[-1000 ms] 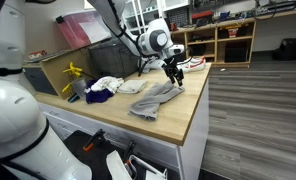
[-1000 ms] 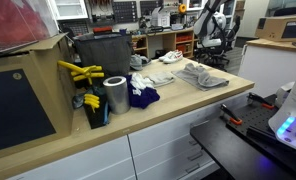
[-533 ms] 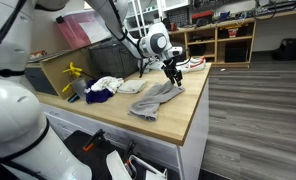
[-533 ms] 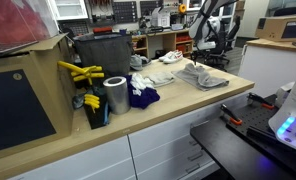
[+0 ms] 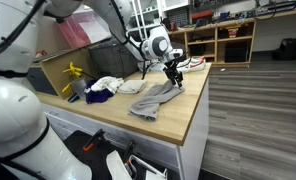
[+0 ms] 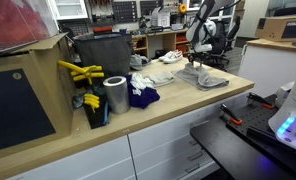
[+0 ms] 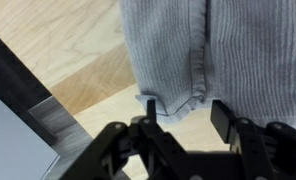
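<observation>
Wrist view | hand (image 7: 185, 106) spread, empty | above ribbed grey corduroy cloth (image 7: 223, 45), stitched hem | pale wood-grain benchtop (image 7: 58, 50)

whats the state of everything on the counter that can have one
grey cloth: lying flat but rumpled on the counter, not lifted
end effector: open, jaws apart right at the grey cloth's hem, contact unclear
white cloth: crumpled in a heap
dark blue cloth: crumpled beside the white cloth
metal can: standing upright
</observation>
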`<state>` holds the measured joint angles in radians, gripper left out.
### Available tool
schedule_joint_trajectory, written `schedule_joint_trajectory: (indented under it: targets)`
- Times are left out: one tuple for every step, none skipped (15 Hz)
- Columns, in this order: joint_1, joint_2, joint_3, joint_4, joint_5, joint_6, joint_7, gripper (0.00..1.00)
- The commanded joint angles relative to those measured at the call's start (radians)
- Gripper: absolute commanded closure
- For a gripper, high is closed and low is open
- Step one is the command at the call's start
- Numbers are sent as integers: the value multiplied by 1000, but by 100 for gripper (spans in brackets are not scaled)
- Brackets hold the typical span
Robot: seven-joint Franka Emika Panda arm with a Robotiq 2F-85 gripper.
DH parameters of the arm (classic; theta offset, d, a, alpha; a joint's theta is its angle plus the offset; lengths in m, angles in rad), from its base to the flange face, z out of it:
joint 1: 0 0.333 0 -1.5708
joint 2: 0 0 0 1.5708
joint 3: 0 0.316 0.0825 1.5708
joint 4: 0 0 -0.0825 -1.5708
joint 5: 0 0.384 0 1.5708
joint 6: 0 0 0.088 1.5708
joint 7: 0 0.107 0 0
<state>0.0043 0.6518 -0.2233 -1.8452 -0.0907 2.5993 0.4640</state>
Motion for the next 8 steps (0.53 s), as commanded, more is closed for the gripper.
schedule_joint_trajectory:
  targets:
    - [29,28,-12,37,20,4,24,41]
    - [34,31,-11,41,21,4,25,42]
    - [38,35,-11,45,22,4,26,41]
    - [42,38,-11,48,23,4,27,43]
    - [46,42,-11,52,25,3,32,43]
    - [50,45,-11,55,25,2,35,44]
    - [53,46,-12,57,25,1,36,43]
    - [54,48,-14,58,24,0,36,44]
